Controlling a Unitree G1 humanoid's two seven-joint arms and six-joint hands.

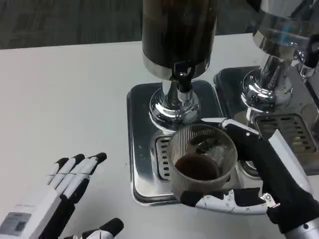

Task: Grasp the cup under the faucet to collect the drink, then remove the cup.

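A clear ribbed plastic cup [202,162] with dark drink at its bottom stands over the drip grate of the steel base [142,149], just in front of the black faucet [183,82] of the dark drink dispenser [178,35]. My right hand [249,169] grips the cup from the right, one finger along its far rim and the thumb [219,201] across its near side. My left hand [70,199] hovers open over the table at lower left, fingers spread, holding nothing.
A second dispenser [279,55] on its own steel tray with a grate [294,132] stands at the right, close behind my right hand. White table [65,99] stretches to the left and back.
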